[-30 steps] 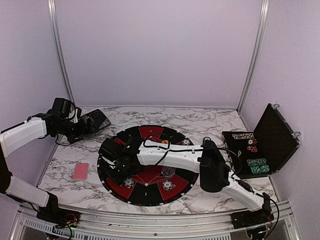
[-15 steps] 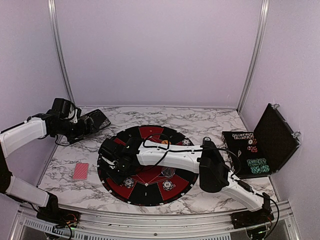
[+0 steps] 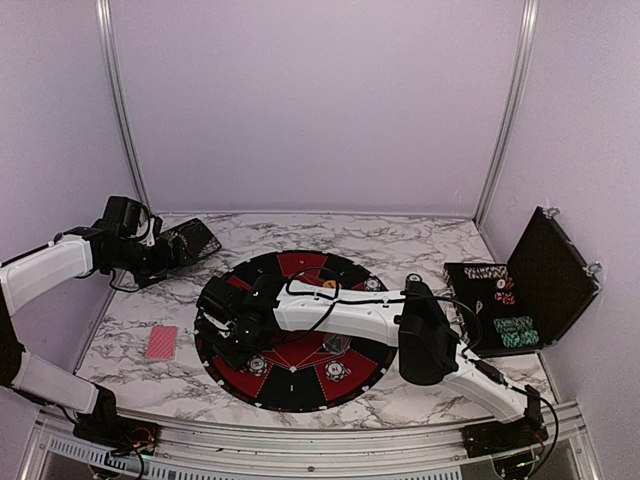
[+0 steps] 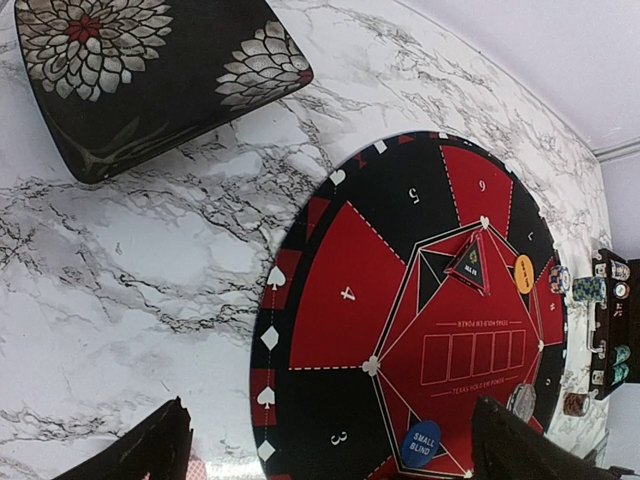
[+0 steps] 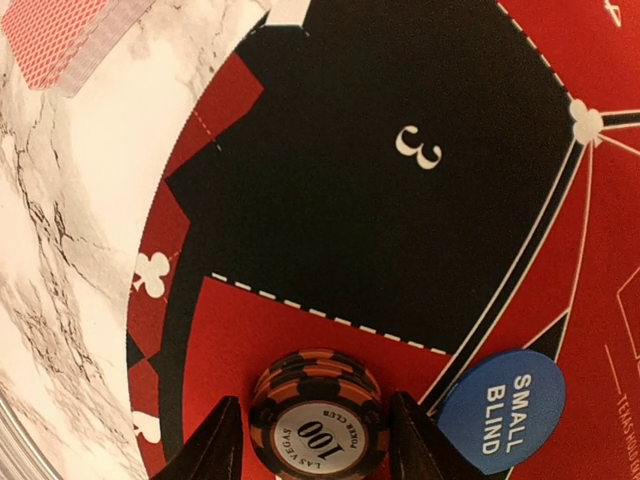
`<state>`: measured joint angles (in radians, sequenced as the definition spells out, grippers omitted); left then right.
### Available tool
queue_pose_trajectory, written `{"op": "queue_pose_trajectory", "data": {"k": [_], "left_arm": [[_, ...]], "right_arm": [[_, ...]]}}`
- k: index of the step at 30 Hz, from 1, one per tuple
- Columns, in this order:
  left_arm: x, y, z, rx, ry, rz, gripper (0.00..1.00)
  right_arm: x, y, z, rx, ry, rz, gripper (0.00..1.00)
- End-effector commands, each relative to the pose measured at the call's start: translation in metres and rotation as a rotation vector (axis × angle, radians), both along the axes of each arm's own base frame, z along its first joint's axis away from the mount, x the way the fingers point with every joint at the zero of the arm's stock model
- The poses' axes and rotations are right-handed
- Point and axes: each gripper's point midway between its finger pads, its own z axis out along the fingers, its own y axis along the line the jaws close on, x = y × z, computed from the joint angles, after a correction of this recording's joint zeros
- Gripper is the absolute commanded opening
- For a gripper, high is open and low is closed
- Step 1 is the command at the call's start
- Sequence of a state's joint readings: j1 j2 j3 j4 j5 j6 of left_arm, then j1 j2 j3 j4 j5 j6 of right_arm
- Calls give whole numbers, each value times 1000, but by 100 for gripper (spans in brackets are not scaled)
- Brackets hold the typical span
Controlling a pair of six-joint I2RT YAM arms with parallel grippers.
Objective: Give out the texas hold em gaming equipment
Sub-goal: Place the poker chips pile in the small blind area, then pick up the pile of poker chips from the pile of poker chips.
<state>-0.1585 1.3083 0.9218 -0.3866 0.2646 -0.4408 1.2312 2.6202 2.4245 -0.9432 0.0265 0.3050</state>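
Brown-and-orange striped, the chip stack [image 5: 318, 415] marked 100 sat on a red wedge of the mat [image 5: 400, 220], just below the black wedge numbered 3. The right claw [image 5: 315, 398] stood over it with one finger on each side of the stack. The fingers were so near its edges that I could not tell whether they pinched it or stood just clear.

Just beside the stack, toward the mat's middle, lay the blue marker [image 5: 500, 410] reading SMALL BLIND. It was apart from the chips and lay across a white line.

In the left wrist view the orange disc [image 4: 524, 273] lay on the far side of the mat, near the wedge numbered 6. From above, two other chips [image 3: 257, 365] lay on the near wedges of the mat, apart from each other.

The red-backed cards [image 3: 160, 342] lay in a neat pile on the marble counter [image 3: 420, 240], off the mat's left edge.

The left claw [image 4: 330, 410] hung wide apart with nothing between its fingers, raised above the counter's far left part. Beneath it lay a black flowered tray [image 4: 150, 80].

At the right edge of the counter the black case [image 3: 550, 280] stood open, with more chips [image 3: 515, 330] racked inside.
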Motion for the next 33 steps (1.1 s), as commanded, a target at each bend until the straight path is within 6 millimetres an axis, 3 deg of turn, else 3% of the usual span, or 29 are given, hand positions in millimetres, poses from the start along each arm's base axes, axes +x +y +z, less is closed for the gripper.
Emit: {"op": "queue_pose_trajectory", "data": {"k": [1, 12, 22, 27, 33], "left_arm": [[-2, 1, -7, -2, 17, -10, 99], [-1, 1, -8, 0, 15, -10, 99], [1, 0, -5, -6, 12, -9, 99], [2, -5, 0, -24, 2, -24, 99], [6, -21, 8, -13, -18, -63, 99]], "right_arm": [[3, 11, 12, 48, -8, 11, 48], [17, 16, 53, 135, -29, -23, 51], [38, 0, 96, 177, -79, -76, 51], [53, -27, 110, 158, -119, -135, 51], [71, -75, 126, 140, -163, -221, 52]]}}
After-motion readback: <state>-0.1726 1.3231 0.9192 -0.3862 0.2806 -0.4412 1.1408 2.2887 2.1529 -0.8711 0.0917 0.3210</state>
